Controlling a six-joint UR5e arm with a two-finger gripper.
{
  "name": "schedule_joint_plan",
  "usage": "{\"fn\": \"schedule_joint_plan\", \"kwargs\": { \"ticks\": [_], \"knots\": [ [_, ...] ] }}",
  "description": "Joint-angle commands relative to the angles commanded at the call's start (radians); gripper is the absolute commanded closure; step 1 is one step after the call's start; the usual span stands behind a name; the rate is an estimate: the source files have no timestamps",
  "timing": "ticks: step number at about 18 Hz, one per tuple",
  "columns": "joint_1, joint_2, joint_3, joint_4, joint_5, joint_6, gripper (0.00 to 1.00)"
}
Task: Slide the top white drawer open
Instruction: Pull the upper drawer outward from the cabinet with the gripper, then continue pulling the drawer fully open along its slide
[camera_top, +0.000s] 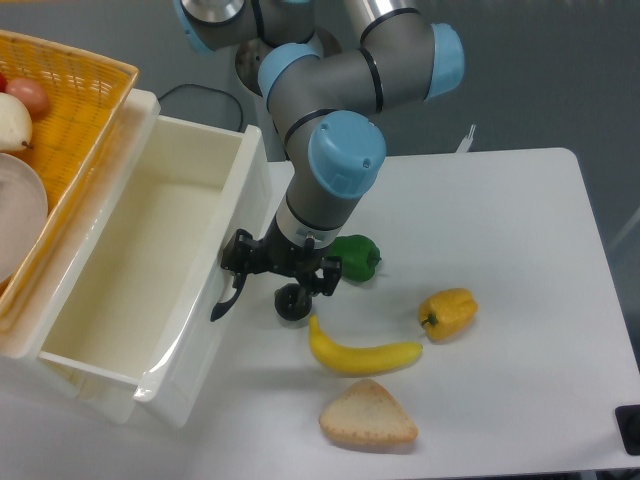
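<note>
At the frame's left, the drawer (150, 270) stands pulled out; the end effector (243, 268) is open at its handle (229, 296).

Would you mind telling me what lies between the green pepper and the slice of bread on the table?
The banana lies between the green pepper and the slice of bread, as the fixed camera view shows.
</note>
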Motion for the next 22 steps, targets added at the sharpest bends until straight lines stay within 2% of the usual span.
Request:
{"fn": "schedule_joint_plan", "kwargs": {
  "ticks": [18, 22],
  "knots": [
    [0.041, -0.014, 0.003, 0.005, -0.009, 0.032, 0.0],
    [0.041, -0.028, 0.002, 0.002, -0.063, 0.028, 0.0]
  ]
}}
